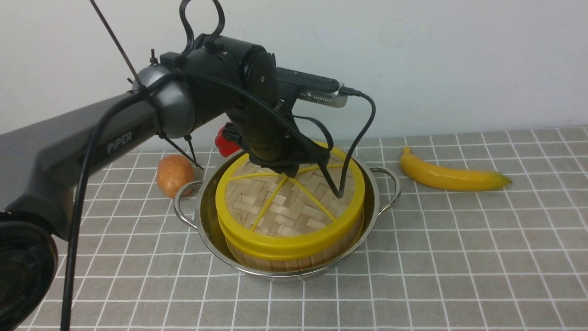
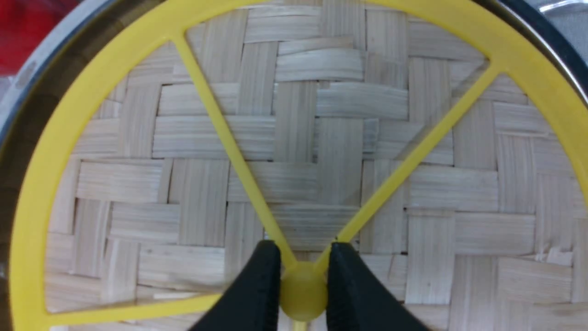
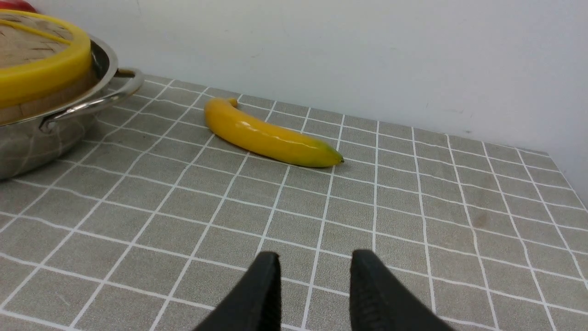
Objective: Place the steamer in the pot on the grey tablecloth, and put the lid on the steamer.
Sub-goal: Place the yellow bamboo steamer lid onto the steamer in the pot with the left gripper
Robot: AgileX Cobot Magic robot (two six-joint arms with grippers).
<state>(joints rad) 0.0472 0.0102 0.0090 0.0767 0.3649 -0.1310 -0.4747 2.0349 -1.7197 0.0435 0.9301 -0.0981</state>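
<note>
Front view: at centre frame the lid (image 1: pixel 289 207) sits level on the steamer (image 1: pixel 285 263), which stands inside the pot (image 1: pixel 373 195) on the cloth (image 1: pixel 459 257). The left gripper (image 1: pixel 294 173) reaches down onto the lid's middle. A banana (image 1: pixel 452 178) lies apart at right.

Left wrist view: the jaws are pinched tight on the yellow hub (image 2: pixel 303 296) at lower centre, where the spokes meet. Woven bamboo fills the frame. The lid looks light and stiff, with a smooth rim likely to slip. The hub seems the surest hold, since the thin spokes may flex.

Right wrist view: the right gripper (image 3: pixel 314 264), at bottom centre, hangs over bare cloth, jaws partly apart and holding nothing. The pot and lid edge show at upper left, well clear of it.
</note>
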